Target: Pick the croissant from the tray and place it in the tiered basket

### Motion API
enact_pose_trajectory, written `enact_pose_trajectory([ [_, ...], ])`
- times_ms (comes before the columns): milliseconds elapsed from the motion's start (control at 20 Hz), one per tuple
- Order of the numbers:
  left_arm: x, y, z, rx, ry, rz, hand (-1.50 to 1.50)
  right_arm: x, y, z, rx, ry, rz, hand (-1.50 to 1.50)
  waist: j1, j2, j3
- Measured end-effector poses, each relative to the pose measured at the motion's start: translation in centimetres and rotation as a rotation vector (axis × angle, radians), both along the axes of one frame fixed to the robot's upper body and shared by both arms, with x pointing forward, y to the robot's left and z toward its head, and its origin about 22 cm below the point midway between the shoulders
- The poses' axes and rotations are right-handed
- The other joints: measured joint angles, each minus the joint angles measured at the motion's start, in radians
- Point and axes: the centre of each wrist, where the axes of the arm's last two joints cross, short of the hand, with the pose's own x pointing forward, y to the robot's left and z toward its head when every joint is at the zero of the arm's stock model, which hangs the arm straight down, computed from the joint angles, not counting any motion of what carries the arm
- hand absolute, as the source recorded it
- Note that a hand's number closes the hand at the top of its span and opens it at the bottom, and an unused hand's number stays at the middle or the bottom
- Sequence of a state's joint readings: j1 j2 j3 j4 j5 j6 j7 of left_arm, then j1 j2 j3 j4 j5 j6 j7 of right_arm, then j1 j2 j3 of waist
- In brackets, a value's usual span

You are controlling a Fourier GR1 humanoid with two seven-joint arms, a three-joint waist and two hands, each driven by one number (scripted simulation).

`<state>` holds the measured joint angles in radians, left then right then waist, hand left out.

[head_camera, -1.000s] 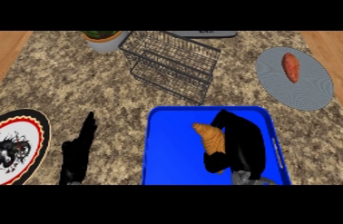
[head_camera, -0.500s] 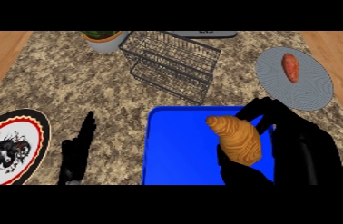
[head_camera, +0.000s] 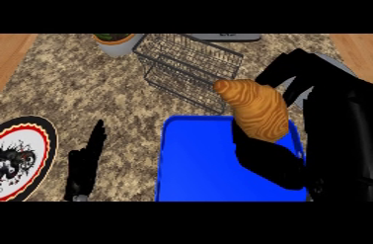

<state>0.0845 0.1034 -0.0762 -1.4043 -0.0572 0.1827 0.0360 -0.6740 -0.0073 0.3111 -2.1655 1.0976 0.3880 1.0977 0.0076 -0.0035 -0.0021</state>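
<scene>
Croissant (head_camera: pixel 255 109) had risen off the blue tray (head_camera: pixel 197 164) toward the wire basket (head_camera: pixel 191 65) at upper centre, right hand (head_camera: pixel 320 114) curled round it for carrying, while left hand (head_camera: pixel 86 161) rested with straight fingers at lower left.

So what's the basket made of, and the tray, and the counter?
The basket looks like thin dark metal wire: you can see the counter through its open grid. The tray looks like smooth blue plastic, one flat even colour with a raised rim, though painted metal is possible. The counter looks like polished granite or a stone-look top, speckled brown, tan and black.
</scene>
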Motion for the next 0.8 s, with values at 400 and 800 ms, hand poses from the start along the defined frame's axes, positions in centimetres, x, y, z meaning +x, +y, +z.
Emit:
enact_pose_trajectory([
  [400, 0.8, 0.0, 0.2, -0.001, -0.001, -0.001, 0.0, 6.3, 1.2, 2.3, -0.008, 0.067, -0.052, 1.5, 0.005, 0.004, 0.001],
  [800, 0.1, -0.3, -0.1, 0.005, -0.009, 0.0, 0.0, 12.0, 2.9, 2.2, -0.026, 0.168, -0.037, 1.5, 0.008, 0.005, 0.002],
])
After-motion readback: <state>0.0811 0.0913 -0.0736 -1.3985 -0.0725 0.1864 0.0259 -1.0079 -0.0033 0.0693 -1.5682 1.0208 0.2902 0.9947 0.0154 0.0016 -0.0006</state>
